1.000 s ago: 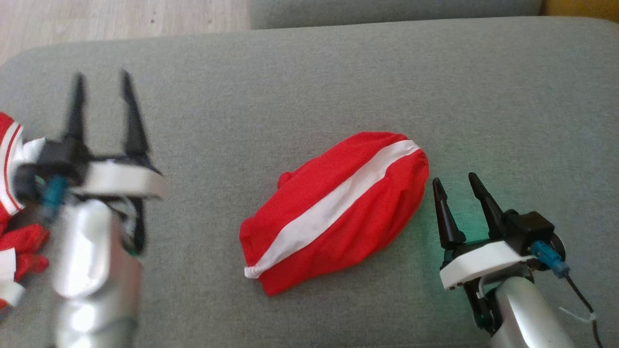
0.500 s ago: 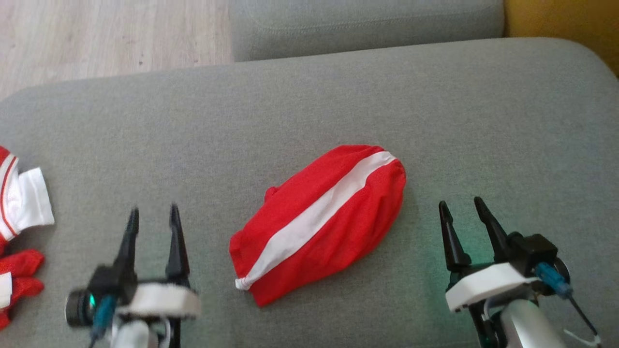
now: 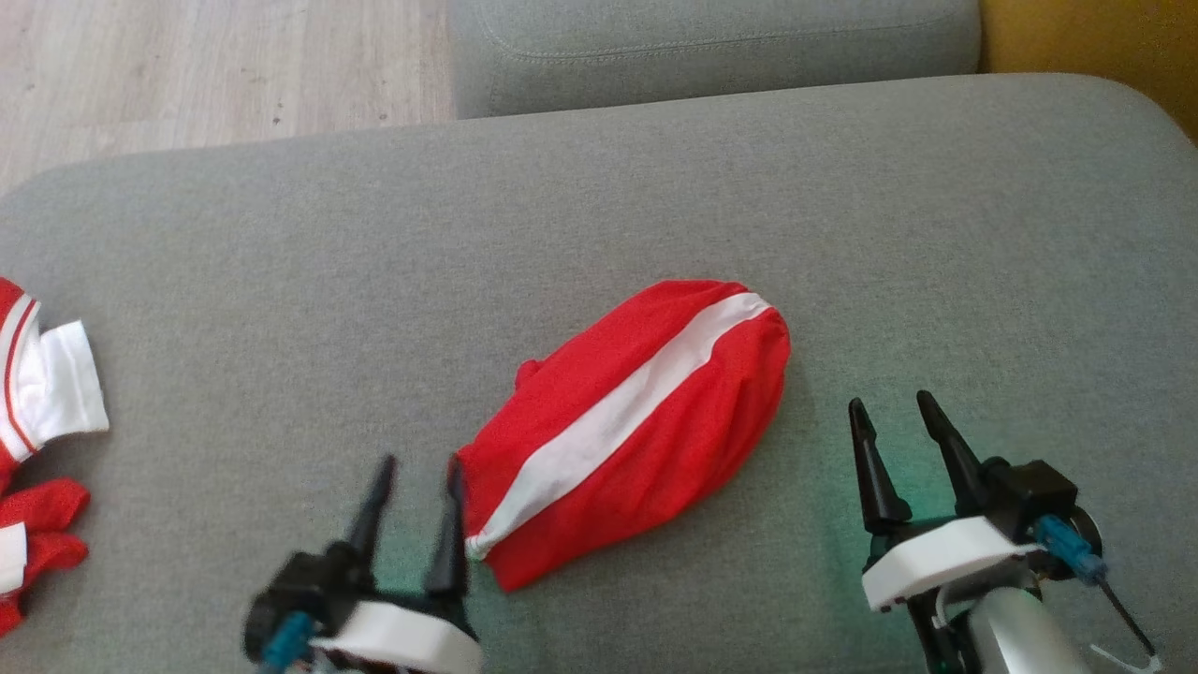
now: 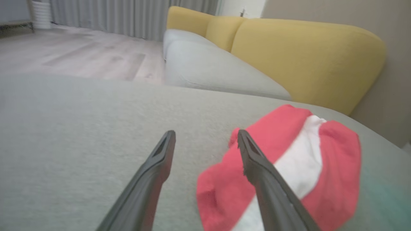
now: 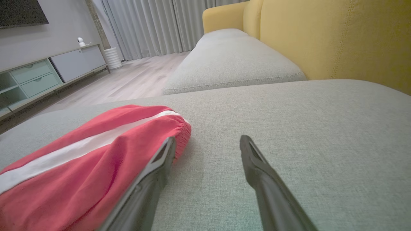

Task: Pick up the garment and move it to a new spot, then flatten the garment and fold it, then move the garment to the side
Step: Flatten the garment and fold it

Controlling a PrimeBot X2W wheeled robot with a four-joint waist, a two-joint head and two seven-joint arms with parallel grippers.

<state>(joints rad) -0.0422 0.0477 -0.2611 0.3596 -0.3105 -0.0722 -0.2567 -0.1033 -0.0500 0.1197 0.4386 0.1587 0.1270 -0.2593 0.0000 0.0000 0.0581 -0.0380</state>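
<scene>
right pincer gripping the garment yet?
No: in the right wrist view the right pincer is open, with bare grey cushion between its fingers and the red garment off to one side.

The garment [image 3: 646,421] is bright red with one broad white stripe along its length. The sofa cushion [image 3: 655,187] is plain grey weave, tinged green beside the right claw [image 3: 889,401]. That claw and the left claw [image 3: 421,463] have black fingers on white mounts. The clothes [image 3: 47,384] are red and white, with thin red lines. The floor [image 3: 215,65] is pale wood grain; the sofa back [image 4: 305,54] is mustard yellow
</scene>
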